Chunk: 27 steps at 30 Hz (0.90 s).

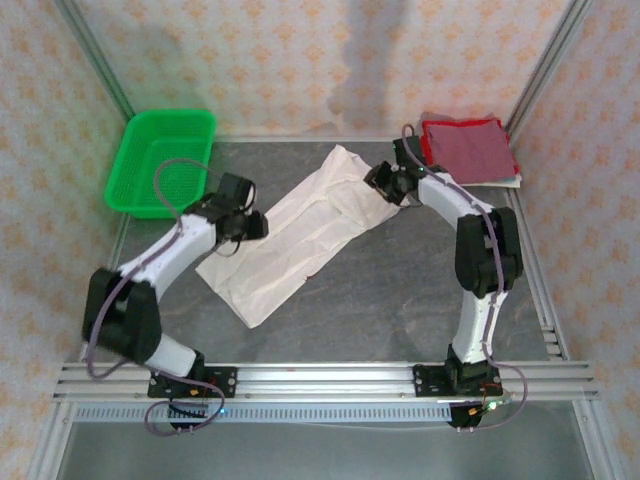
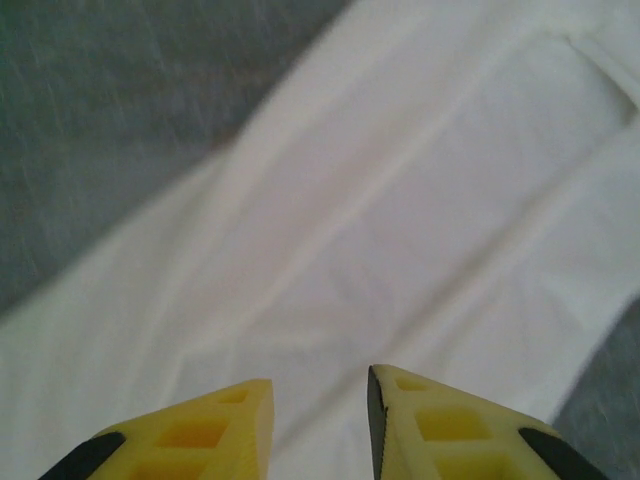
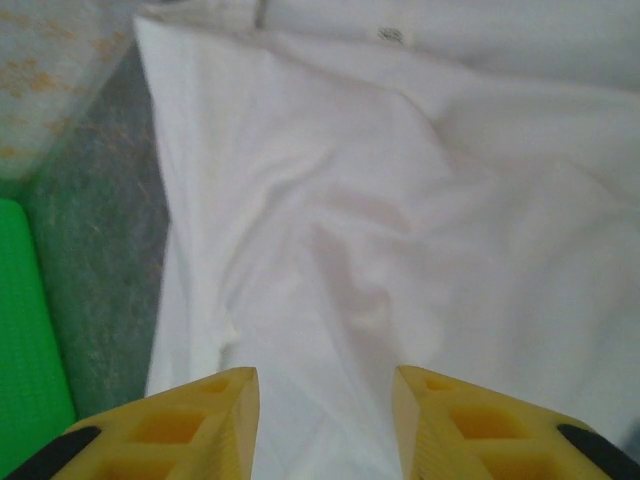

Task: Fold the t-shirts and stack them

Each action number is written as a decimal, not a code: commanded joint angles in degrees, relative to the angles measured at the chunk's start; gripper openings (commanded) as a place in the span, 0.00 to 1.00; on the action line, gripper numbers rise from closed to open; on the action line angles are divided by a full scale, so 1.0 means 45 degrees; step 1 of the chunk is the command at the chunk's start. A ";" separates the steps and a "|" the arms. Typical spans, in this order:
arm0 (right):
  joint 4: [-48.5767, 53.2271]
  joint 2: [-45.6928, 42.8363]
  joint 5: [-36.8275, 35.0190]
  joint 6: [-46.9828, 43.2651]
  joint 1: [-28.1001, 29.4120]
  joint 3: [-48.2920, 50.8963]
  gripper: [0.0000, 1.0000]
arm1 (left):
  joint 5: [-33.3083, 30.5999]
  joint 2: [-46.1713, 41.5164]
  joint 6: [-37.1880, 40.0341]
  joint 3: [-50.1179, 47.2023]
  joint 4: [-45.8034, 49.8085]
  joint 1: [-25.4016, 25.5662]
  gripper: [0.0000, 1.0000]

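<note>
Basket (image 1: 122, 178) of green mesh at the far left of the table (image 1: 420, 300). Right of it, left gripper (image 2: 320, 385) low over the near-left half of the white t-shirt (image 1: 300, 240), jaws partway open, nothing between them. White t-shirt folded into a long strip, slanting from near left to far right. Right gripper (image 3: 325, 380) over its far-right end, jaws likewise partway apart, empty. Dark red t-shirt (image 1: 465, 148) folded square in the far-right corner.

left gripper (image 2: 320, 390) jaws apart | right gripper (image 3: 324, 380) jaws apart | both angled downward
</note>
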<state>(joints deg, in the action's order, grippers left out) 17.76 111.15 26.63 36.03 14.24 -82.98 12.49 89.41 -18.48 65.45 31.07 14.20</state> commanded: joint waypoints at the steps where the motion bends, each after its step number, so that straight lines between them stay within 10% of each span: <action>1: -0.0575 -0.0015 -0.0572 0.0281 0.0175 0.1352 0.38 | -0.0444 0.1896 0.1265 0.1679 0.0240 -0.0476 0.28; 16: -0.1670 0.2493 -0.0285 0.0470 0.0173 0.0520 0.35 | 0.0895 0.3657 0.0036 0.0487 -0.1026 -0.1338 0.20; 27: -0.2286 0.7122 0.2014 0.0290 0.0175 -0.5848 0.35 | 0.3002 0.0562 -0.2616 -0.4026 -0.2952 -0.0057 0.18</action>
<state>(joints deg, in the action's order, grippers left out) 6.70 137.12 31.94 37.32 14.85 -103.61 22.68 94.85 -25.43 50.04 18.72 10.72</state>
